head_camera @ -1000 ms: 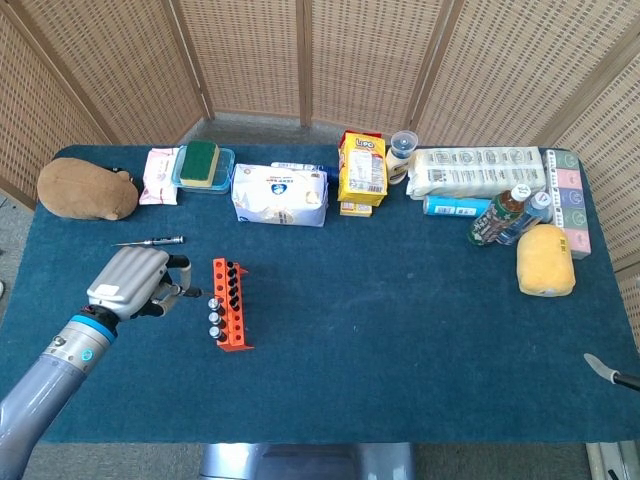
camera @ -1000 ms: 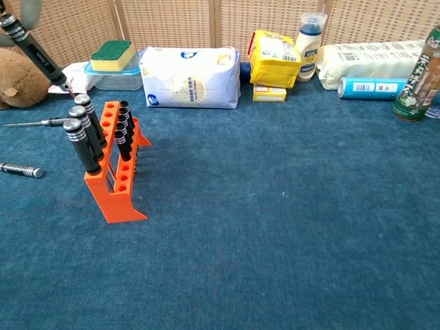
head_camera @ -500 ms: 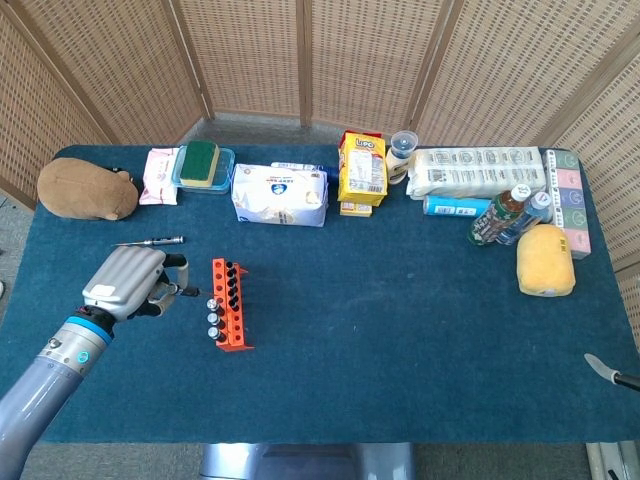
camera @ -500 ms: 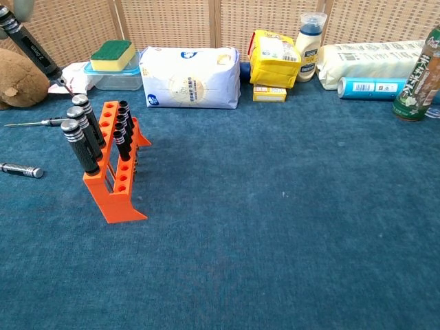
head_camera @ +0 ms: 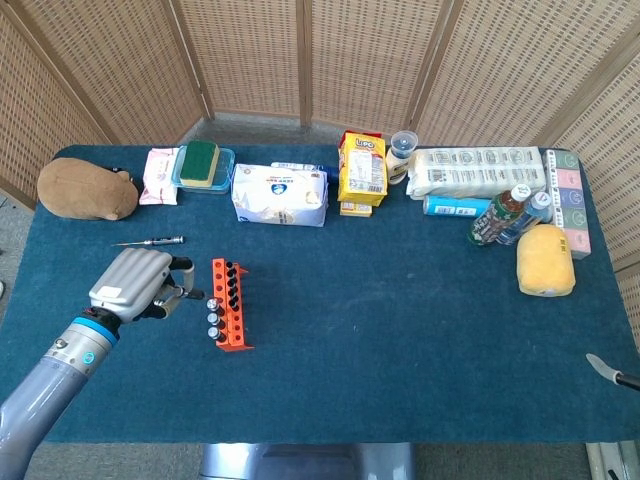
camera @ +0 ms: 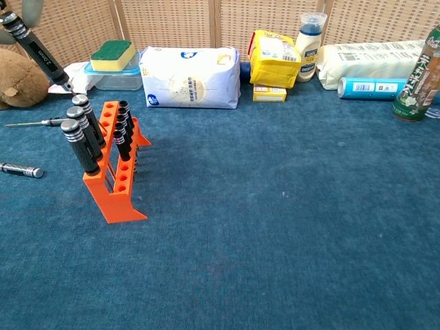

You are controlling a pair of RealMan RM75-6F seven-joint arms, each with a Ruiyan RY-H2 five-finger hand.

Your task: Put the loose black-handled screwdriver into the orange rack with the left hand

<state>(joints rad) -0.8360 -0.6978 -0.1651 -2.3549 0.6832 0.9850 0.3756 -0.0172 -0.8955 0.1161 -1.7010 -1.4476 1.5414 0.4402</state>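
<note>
My left hand [head_camera: 135, 284] hovers just left of the orange rack [head_camera: 238, 326] and grips a black-handled screwdriver [camera: 38, 49]. In the chest view that screwdriver hangs tilted, tip down and to the right, above and behind the orange rack [camera: 120, 206]; only a grey edge of the left hand [camera: 31, 8] shows at the top corner. The rack holds several black-handled drivers. Only a fingertip of my right hand [head_camera: 606, 368] shows at the table's right edge.
A thin screwdriver [camera: 38, 123] and a short black one [camera: 20, 170] lie on the cloth left of the rack. A brown plush [head_camera: 87, 189], sponge box [head_camera: 205, 165], white bag [head_camera: 281, 194], yellow packet [head_camera: 362, 170] and bottles [head_camera: 505, 218] line the back.
My left hand has stayed in about the same place, with the screwdriver still in its grip. The rack and the loose tools lie as before.
</note>
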